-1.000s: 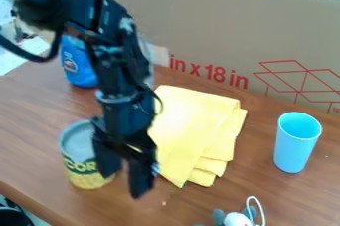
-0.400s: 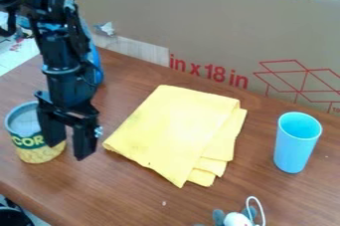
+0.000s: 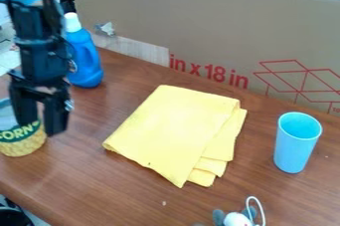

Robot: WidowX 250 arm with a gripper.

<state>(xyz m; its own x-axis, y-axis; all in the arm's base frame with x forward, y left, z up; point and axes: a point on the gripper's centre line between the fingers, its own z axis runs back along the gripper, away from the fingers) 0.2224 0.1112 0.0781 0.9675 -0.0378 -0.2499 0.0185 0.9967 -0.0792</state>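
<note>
The black gripper [image 3: 41, 126] hangs at the left of the view, open, its two fingers pointing down with a gap between them. One finger overlaps a can [image 3: 25, 143] with a green and yellow corn label, and the other is at the can's right side. Whether they touch it I cannot tell. The can stands upright at the left edge, partly out of view. A folded yellow cloth [image 3: 176, 133] lies flat to the right of the gripper.
A blue bottle [image 3: 85, 60] with a white cap stands behind the gripper. At the right is a light blue cup [image 3: 295, 145]. A small grey and white toy [image 3: 235, 218] lies at the front edge of view. A large cardboard panel [image 3: 206, 26] rises along the back.
Gripper and can have both shifted left and somewhat toward the back, the gripper from beside the cloth. The cloth's left part and the blue bottle have come into view.
</note>
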